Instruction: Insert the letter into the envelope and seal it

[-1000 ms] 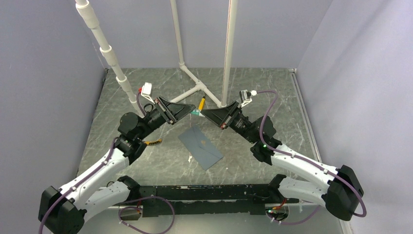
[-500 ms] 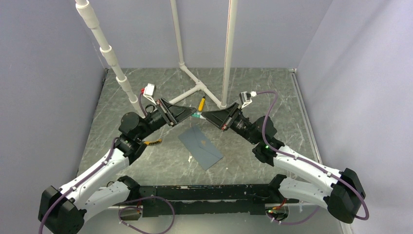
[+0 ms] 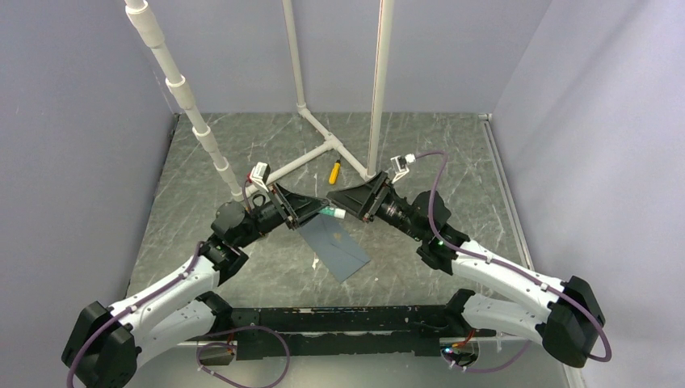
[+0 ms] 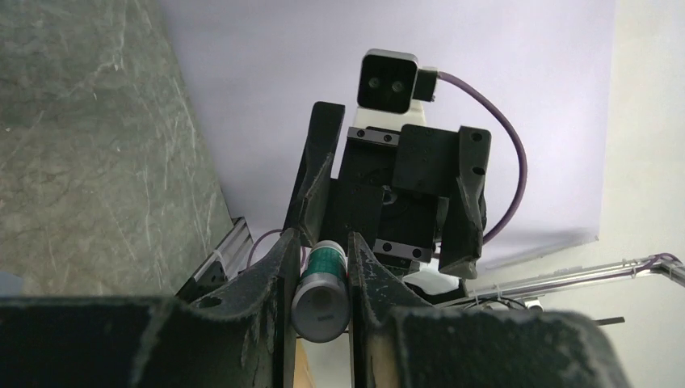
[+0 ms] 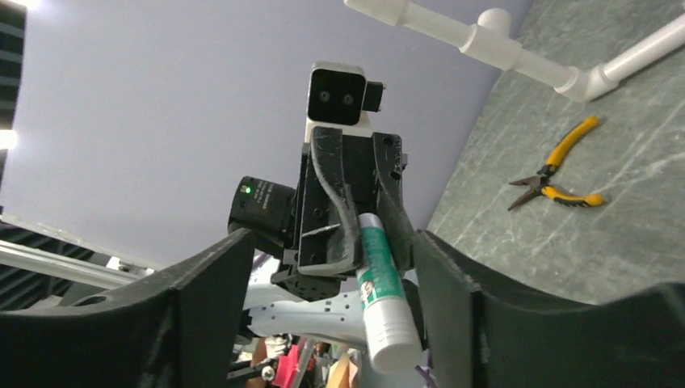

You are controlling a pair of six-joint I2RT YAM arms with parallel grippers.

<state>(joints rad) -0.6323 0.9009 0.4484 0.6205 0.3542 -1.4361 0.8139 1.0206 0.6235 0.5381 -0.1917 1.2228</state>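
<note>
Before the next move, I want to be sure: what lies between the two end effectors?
A glue stick, gripped by the left end effector; the open right end effector stands beside it. Both wrist views show it.

We identify the left arm (image 3: 165, 287) and right arm (image 3: 505, 275) by white link shells and black joint housings. A purple cable (image 3: 440, 182) runs along each. The black left gripper (image 4: 320, 271) and right gripper (image 5: 331, 242) have wedge-shaped, rough-textured fingers (image 4: 319, 162), silver screws (image 4: 367, 133), and a white-and-black camera block (image 4: 389, 79) above. We note a small green indicator light (image 3: 437, 240) on each.
</note>
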